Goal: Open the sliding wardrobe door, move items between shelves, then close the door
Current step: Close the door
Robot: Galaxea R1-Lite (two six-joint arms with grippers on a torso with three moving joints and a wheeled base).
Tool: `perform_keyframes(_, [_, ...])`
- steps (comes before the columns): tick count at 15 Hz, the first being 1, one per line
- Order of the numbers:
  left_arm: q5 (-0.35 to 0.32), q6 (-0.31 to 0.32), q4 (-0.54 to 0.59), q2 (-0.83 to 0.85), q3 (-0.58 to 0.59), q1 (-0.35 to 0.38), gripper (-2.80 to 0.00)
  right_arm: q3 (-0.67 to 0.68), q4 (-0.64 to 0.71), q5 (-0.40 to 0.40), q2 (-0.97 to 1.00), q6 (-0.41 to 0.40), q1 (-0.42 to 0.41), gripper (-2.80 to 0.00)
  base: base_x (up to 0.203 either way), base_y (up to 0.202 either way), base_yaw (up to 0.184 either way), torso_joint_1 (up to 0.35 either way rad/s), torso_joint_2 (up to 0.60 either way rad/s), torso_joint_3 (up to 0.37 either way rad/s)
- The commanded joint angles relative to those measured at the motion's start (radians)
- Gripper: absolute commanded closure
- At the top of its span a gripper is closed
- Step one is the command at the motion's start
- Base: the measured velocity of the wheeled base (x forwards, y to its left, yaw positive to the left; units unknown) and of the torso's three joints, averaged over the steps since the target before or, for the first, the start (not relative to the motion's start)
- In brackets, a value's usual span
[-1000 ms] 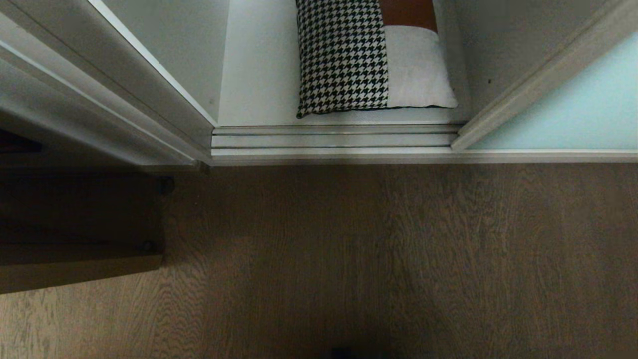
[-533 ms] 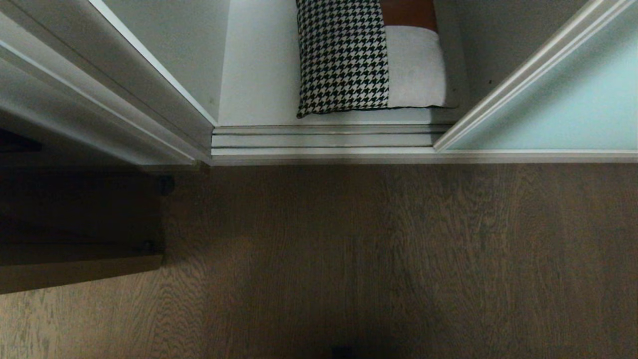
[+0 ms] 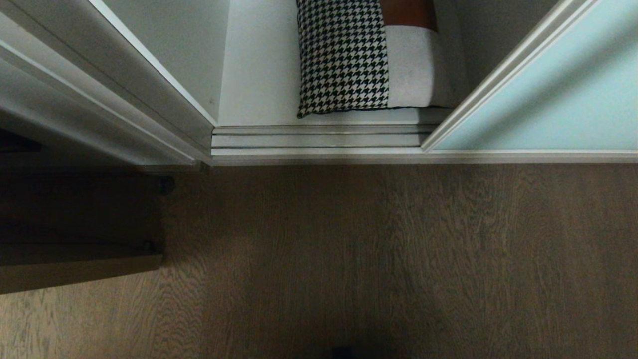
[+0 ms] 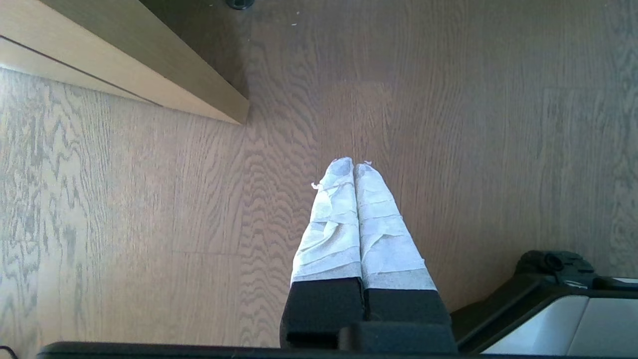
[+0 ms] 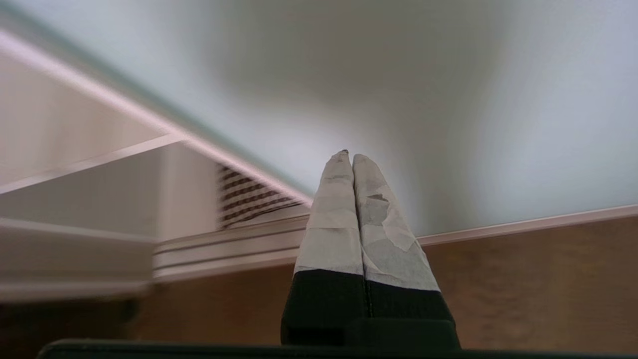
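Right pincer (image 5: 347, 157), fingers pressed together and empty, faces the pale aqua frosted-glass sliding door (image 5: 448, 99); beyond it, part-closed, houndstooth cushion (image 3: 344, 60) shelved.

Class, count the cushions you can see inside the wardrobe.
1: the cushion lies on the bottom shelf, beside the door. Others may be hidden behind it.

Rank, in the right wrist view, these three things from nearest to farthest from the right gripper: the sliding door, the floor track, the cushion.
From the shut right gripper:
1. sliding door, its frosted glass directly ahead of the fingertips.
2. floor track, low, at the foot of the wardrobe opening.
3. cushion, behind the track, inside the wardrobe, partly hidden by the door frame.
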Motion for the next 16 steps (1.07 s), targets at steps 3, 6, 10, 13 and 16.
perform_keyframes(3, [-0.001,0.0,0.0,0.0,0.0,0.001,0.0,-0.008,-0.003,-0.003,0.006,0.029,0.151,0.0,0.0,0.0,0.0,0.0,0.0,0.0])
perform_keyframes(6, [0.001,0.0,0.0,0.0,0.0,0.0,0.0,-0.015,-0.011,-0.03,0.039,0.061,0.229,0.0,0.0,0.0,0.0,0.0,0.0,0.0])
perform_keyframes(10, [0.001,0.0,0.0,0.0,0.0,-0.001,0.0,-0.015,-0.088,-0.085,0.114,0.119,0.23,0.0,0.0,0.0,0.0,0.0,0.0,0.0])
perform_keyframes(13, [0.001,0.0,0.0,0.0,0.0,0.001,0.0,-0.026,-0.111,-0.096,0.15,0.142,0.219,0.0,0.0,0.0,0.0,0.0,0.0,0.0])
perform_keyframes(16, [0.001,0.0,0.0,0.0,0.0,0.001,0.0,-0.035,-0.119,-0.096,0.173,0.162,0.207,0.0,0.0,0.0,0.0,0.0,0.0,0.0])
